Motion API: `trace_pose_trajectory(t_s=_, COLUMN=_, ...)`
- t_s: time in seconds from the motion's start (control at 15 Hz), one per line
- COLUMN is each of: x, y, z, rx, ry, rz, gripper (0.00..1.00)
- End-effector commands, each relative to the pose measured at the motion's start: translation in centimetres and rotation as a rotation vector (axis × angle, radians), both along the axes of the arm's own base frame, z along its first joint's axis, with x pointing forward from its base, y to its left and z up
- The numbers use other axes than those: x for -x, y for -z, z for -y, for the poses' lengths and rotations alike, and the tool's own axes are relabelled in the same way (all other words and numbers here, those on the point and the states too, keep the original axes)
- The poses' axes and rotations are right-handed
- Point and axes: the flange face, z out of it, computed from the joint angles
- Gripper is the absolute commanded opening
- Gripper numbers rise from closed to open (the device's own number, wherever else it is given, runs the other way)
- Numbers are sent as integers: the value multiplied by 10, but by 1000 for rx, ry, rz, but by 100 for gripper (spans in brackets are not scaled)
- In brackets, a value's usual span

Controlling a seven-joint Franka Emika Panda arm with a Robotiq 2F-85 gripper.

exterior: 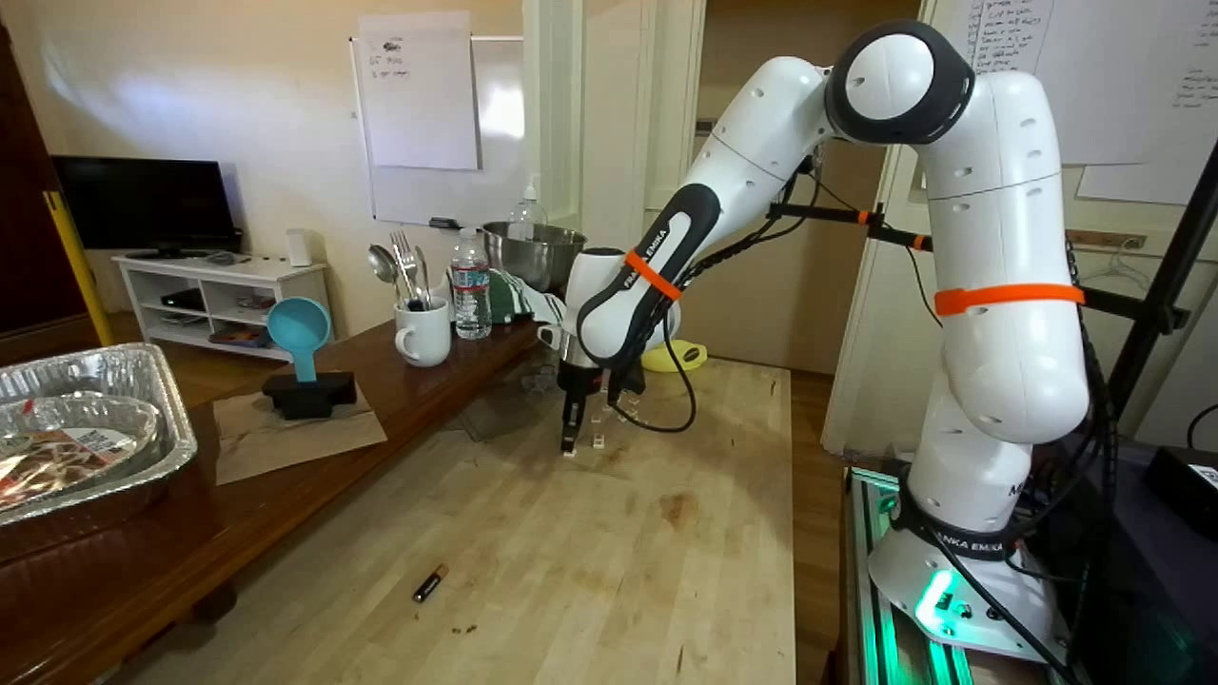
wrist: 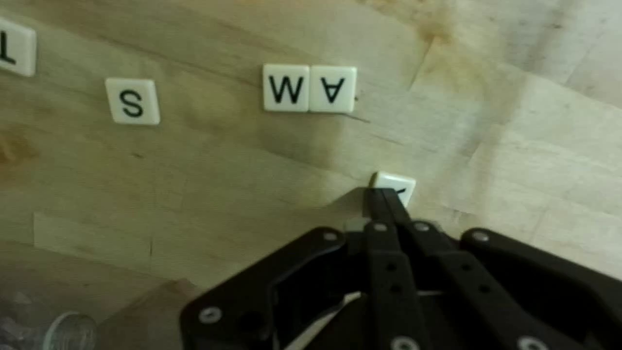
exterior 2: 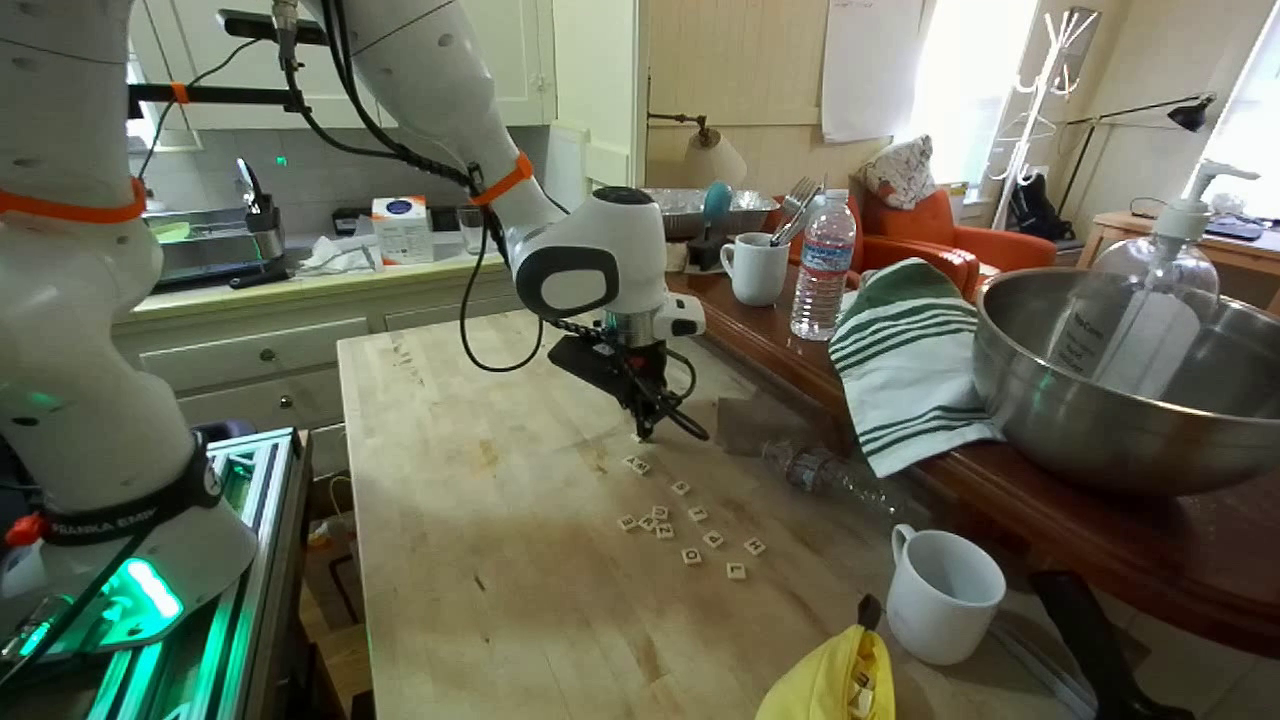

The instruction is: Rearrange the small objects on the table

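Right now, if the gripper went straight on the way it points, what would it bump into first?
The gripper, shut and pointing down, would probably meet the partly hidden letter tile first; whether they touch now is unclear.

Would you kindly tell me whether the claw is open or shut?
Shut: in the wrist view, the claw has its fingers together, no gap showing.

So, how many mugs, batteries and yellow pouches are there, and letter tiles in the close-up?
Yellow pouch: 1
Mugs: 2, counting the cutlery mug
Battery: 1
Letter tiles in the wrist view: 5, two only partly showing
Total: 9
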Motion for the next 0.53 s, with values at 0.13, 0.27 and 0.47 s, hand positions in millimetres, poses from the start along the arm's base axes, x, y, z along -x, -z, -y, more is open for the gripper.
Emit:
trace_pose_trajectory(t_s=0.13, x=25, y=9, z=-3, rx=-42, ry=281, rz=-71, gripper=0)
trace_pose_trajectory(t_s=0.27, x=29, y=8, z=-1, rx=-57, ry=383, rz=-65, gripper=0)
trace_pose_trajectory(t_s=0.47, x=35, y=7, z=4, rx=-71, ry=515, rz=-63, gripper=0)
